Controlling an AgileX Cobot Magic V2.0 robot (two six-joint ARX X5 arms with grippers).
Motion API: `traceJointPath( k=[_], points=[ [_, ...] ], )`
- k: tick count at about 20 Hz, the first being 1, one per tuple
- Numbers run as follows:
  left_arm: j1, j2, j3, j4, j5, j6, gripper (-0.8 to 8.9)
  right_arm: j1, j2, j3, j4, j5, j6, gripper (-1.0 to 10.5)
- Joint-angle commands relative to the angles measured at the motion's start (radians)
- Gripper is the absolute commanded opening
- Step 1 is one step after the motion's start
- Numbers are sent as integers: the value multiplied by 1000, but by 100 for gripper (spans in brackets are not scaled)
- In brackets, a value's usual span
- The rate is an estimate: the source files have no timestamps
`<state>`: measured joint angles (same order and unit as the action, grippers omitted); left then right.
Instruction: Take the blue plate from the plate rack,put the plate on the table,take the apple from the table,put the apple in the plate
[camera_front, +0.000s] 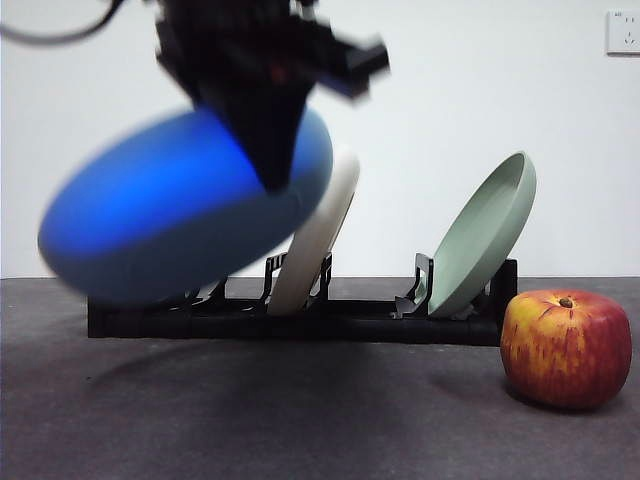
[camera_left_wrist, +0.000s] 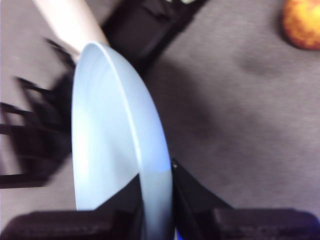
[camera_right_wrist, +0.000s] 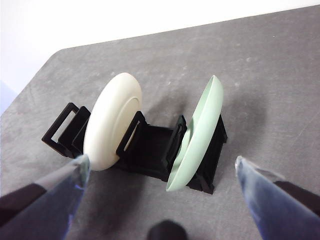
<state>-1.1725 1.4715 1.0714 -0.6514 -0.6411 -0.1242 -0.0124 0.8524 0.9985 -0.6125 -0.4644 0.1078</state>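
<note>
The blue plate hangs tilted in the air at the left of the front view, blurred, above the table and in front of the plate rack. My left gripper comes down from above and is shut on the plate's rim. The plate fills the left wrist view on edge. The apple rests on the table at the right, beside the rack's end, also the apple in the left wrist view. My right gripper hovers open, high above the rack.
A cream-white plate and a sage-green plate lean in the rack; both show in the right wrist view, cream-white and sage-green. A white wall with a socket stands behind.
</note>
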Motion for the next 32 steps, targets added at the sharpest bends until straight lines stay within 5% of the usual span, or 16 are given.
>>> traceJointPath(
  k=[1,9,10,12,13,22,25,32],
  points=[
    [5,13,-56,112,93,23,-8,0,0,3,6,2,-4,495],
    [74,146,-82,152,393,76,8,0,0,3,5,2,8,495],
    [81,147,-82,147,439,76,71,0,0,3,5,1,9,495],
    [82,146,-82,153,499,76,466,0,0,3,5,0,16,495],
    [82,146,-82,153,497,76,503,0,0,3,5,1,16,495],
    [81,90,-66,157,513,72,503,3,0,3,-11,-18,60,495],
    [81,2,-34,153,513,72,502,15,8,3,-39,-86,58,495],
    [81,-299,70,136,418,80,502,139,98,3,-202,-53,-39,500]
  ],
)
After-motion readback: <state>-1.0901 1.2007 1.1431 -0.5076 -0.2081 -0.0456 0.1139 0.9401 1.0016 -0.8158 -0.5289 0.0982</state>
